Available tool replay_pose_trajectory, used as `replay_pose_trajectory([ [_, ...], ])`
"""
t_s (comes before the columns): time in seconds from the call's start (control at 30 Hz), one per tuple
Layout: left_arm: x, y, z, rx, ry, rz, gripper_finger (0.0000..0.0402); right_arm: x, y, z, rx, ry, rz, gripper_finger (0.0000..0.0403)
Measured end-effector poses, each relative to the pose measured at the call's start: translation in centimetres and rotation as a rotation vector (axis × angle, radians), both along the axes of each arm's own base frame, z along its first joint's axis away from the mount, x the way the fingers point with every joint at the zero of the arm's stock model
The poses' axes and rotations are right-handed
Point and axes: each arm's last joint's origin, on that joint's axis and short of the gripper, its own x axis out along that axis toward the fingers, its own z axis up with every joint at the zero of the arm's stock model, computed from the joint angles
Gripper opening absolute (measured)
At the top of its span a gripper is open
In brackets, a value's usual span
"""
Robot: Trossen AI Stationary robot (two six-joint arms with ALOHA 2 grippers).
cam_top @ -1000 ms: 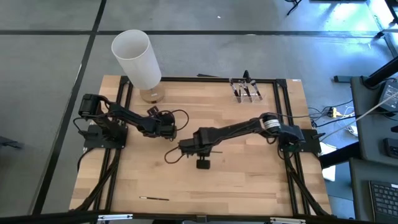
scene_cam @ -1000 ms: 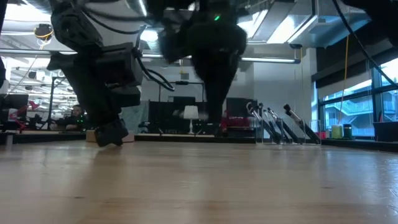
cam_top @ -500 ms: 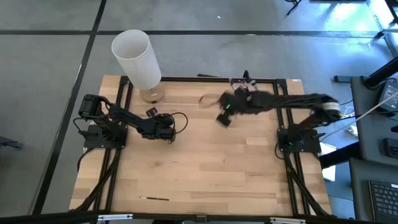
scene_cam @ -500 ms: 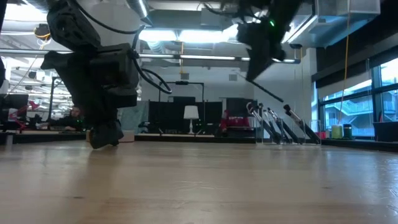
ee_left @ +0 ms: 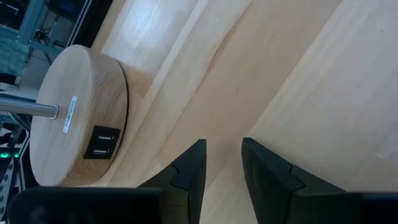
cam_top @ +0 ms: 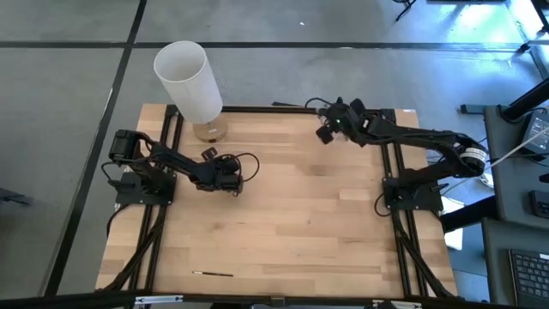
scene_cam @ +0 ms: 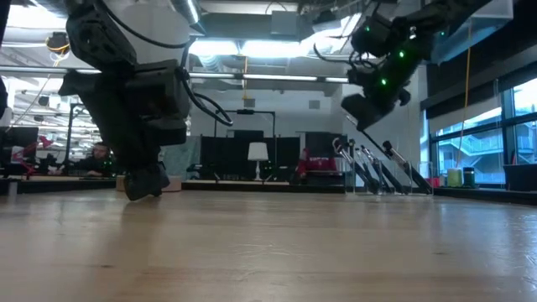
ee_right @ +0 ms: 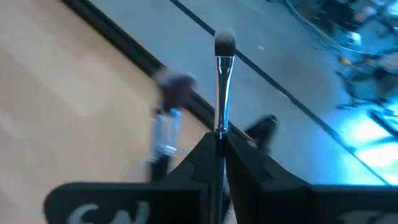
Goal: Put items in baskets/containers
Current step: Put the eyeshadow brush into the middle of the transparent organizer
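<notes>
My right gripper (ee_right: 219, 146) is pinched tight on a makeup brush (ee_right: 222, 81), the black handle caught between the two fingers and the silver ferrule and pale-tipped bristle tuft sticking out ahead of them. In the high view that gripper (cam_top: 330, 123) hangs over the far edge of the wooden table (cam_top: 283, 223), right above the spot where the clear plastic holder (scene_cam: 382, 176) stands; the arm hides the holder from above. In the low view the holder shows at the table's far side with several brushes leaning in it, and my gripper (scene_cam: 369, 105) sits raised just above them. Past the held brush, the wrist view shows another brush (ee_right: 168, 118), blurred, with a dark tuft.

My left gripper (ee_left: 221, 165) waits low over the table near the round wooden base (ee_left: 81, 118) of the tall white cylinder (cam_top: 187, 79), fingers a little apart and holding nothing. One more brush (cam_top: 213, 274) lies alone on the table, well apart from the holder, near the near edge.
</notes>
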Motion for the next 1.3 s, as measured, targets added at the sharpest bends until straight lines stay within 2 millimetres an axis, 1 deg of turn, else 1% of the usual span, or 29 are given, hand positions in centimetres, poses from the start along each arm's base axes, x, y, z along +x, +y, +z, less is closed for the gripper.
replay_pose_trajectory([
  [0.13, 0.0, 0.0, 0.0, -0.006, 0.001, -0.002, 0.0102, -0.9, -0.7, -0.9, -0.013, 0.048, -0.058, 0.0033],
  [0.3, 0.0, -0.4, 0.0, -0.003, -0.003, -0.012, 0.0102, -1.1, -0.8, -1.4, 0.033, 0.032, -0.02, 0.0039],
  [0.4, 0.0, -0.5, 0.0, -0.003, -0.009, -0.011, 0.0102, -1.0, -0.7, -1.4, 0.05, 0.017, -0.002, 0.0059],
  [0.6, 0.0, -0.6, 0.0, -0.004, -0.007, -0.012, 0.0102, -1.1, -0.6, -1.5, 0.074, -0.004, -0.03, 0.0118],
  [0.7, 0.0, -0.6, 0.0, -0.005, -0.006, -0.013, 0.0102, -1.2, -0.5, -1.6, 0.08, 0.006, -0.036, 0.0135],
  [0.8, 0.0, -0.6, 0.0, -0.005, -0.006, -0.013, 0.0102, -1.2, -0.5, -1.7, 0.078, 0.022, -0.043, 0.0139],
  [0.97, 0.0, -0.6, 0.0, -0.005, -0.007, -0.012, 0.0102, -1.2, -0.3, -1.7, 0.088, 0.019, -0.034, 0.0132],
  [1.03, 0.0, -0.6, 0.0, -0.005, -0.01, -0.009, 0.0102, -0.9, 0.1, -1.8, 0.115, -0.014, -0.017, 0.0129],
  [1.13, 0.0, -0.6, 0.0, -0.006, -0.01, -0.009, 0.0102, 0.1, 1.2, -1.6, 0.232, -0.128, 0.075, 0.0126],
  [1.23, 0.0, -0.6, 0.0, -0.006, -0.01, -0.009, 0.0102, 1.6, 2.7, -0.6, 0.331, -0.242, 0.193, 0.0124],
  [1.3, 0.0, -0.6, 0.0, -0.005, -0.007, -0.011, 0.0102, 2.5, 4.0, 0.1, 0.352, -0.273, 0.256, 0.0124],
])
